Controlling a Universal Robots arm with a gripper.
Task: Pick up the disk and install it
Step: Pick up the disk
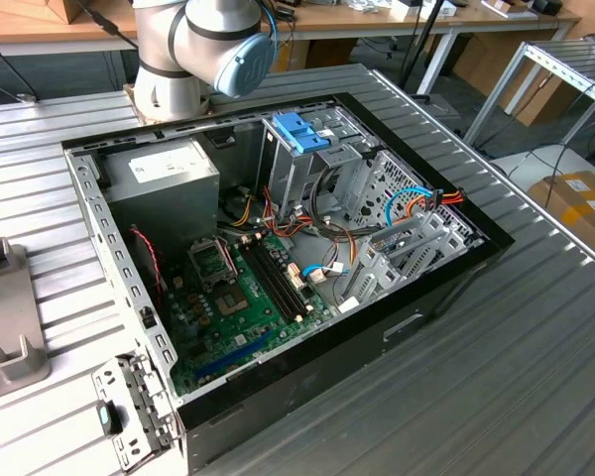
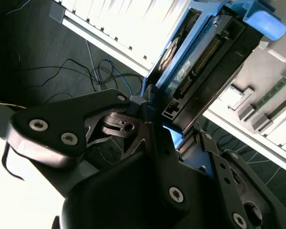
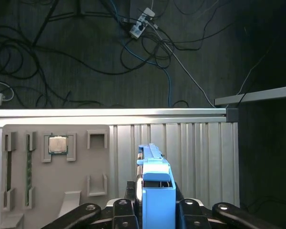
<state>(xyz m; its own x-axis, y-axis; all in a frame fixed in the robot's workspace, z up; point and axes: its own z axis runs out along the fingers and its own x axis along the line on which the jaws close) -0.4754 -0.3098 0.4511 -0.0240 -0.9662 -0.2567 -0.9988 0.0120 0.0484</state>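
Observation:
In both wrist views my gripper [image 2: 155,114] [image 3: 156,212] is shut on the disk [image 2: 195,57] [image 3: 156,183]. The disk is a dark metal drive with bright blue side rails and a blue end tab, held edge-on between the black fingers [image 3: 125,209]. It hangs above a ribbed metal table [image 3: 195,152], beside a grey fixture plate [image 3: 81,181]. In the exterior view the open computer case [image 1: 446,288] lies on the table, with the arm [image 1: 203,45] rising behind it. A tall metal drive cage [image 1: 296,174] with a blue latch [image 1: 302,132] stands inside the case.
The case holds a motherboard [image 1: 243,297], a power supply [image 1: 164,183] and loose cables [image 1: 416,203]. The fixture plate carries a processor chip [image 3: 57,144] and memory sticks [image 3: 28,167]. Beyond the table edge, cables [image 3: 148,43] lie on the dark floor. Part of the grey fixture [image 1: 5,317] plate shows at the exterior view's left.

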